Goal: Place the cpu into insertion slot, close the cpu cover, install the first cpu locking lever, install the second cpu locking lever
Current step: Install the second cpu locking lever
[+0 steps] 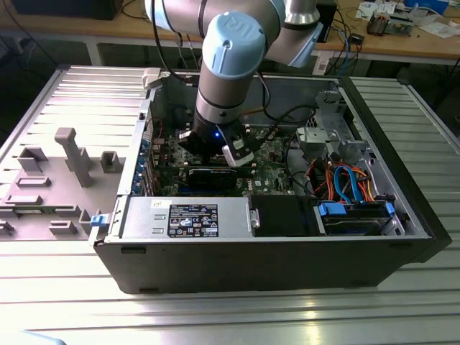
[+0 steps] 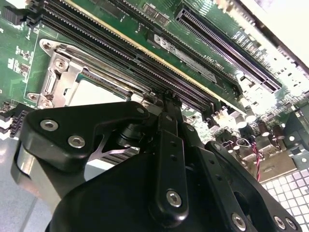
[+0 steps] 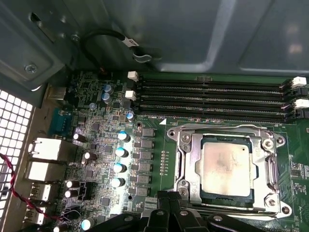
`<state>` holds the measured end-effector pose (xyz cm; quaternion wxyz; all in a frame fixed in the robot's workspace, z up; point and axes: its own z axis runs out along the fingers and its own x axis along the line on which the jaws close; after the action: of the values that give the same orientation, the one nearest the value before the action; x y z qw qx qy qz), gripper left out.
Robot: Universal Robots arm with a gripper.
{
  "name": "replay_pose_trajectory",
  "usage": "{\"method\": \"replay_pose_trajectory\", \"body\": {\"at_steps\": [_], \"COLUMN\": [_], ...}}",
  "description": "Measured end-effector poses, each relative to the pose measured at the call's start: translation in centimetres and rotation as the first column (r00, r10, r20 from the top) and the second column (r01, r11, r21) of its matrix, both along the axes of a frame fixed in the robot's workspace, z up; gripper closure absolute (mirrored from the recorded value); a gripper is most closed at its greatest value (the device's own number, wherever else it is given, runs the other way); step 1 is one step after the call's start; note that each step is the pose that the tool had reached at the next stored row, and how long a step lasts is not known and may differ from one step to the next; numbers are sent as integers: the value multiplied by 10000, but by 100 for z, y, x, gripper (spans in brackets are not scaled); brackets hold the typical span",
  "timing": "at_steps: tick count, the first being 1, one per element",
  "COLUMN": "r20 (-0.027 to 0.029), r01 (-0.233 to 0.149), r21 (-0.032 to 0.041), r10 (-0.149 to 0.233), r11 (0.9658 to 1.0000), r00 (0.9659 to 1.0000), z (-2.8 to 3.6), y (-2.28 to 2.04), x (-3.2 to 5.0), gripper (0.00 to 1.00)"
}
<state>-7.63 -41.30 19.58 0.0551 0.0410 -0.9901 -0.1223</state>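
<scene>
The cpu (image 3: 226, 168), a dull silver square, lies seated in the insertion slot (image 3: 271, 141) on the green motherboard (image 1: 273, 162). The cpu cover (image 3: 190, 164) lies flat around it, and the chip shows through its opening. Thin metal lever rods run along the socket's sides, one by the memory slots (image 3: 217, 127). My gripper (image 3: 166, 197) is shut with nothing between its black fingers. Its tips hover just off one corner of the socket. In the second wrist view the gripper (image 2: 166, 99) hides part of the cpu (image 2: 91, 92) and the cover (image 2: 63, 72). In the exterior view the gripper (image 1: 215, 154) hangs low inside the open computer case.
Long black memory slots (image 3: 212, 99) run beside the socket. Upright capacitors (image 3: 118, 152) and rear ports (image 3: 46, 150) stand off the gripper's side of it. The case wall (image 3: 193, 34) rises behind. A power supply (image 1: 187, 215), a cable bundle (image 1: 345, 180) and a blue drive bay (image 1: 356, 212) fill the case front.
</scene>
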Motion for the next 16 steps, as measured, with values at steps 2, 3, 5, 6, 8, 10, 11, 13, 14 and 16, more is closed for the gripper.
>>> {"method": "replay_pose_trajectory", "body": {"at_steps": [2, 3, 5, 6, 8, 10, 11, 13, 14, 16], "r20": [0, 1, 1, -3, -2, -2, -2, -2, -1, -2], "r01": [-1, -1, -1, 0, -2, -1, -1, -1, -1, -1], "r21": [-109, -127, -138, -166, -139, -139, -138, -138, -138, -138], "r10": [1, 1, 1, 0, 1, 1, 1, 1, 1, 1], "r11": [9999, 9999, 9999, 9999, 9999, 9999, 9999, 9999, 9999, 9999], "r00": [10000, 10000, 10000, 10000, 10000, 10000, 10000, 10000, 10000, 10000], "z": [3, 9, 27, 42, 83, 140, 189, 275, 297, 298], "y": [-1, -1, -2, -8, -2, -2, -2, -2, -2, -2], "x": [0, 0, 0, -1, 0, 0, 0, 0, 0, 0], "gripper": [89, 89, 89, 89, 89, 89, 89, 89, 89, 89]}}
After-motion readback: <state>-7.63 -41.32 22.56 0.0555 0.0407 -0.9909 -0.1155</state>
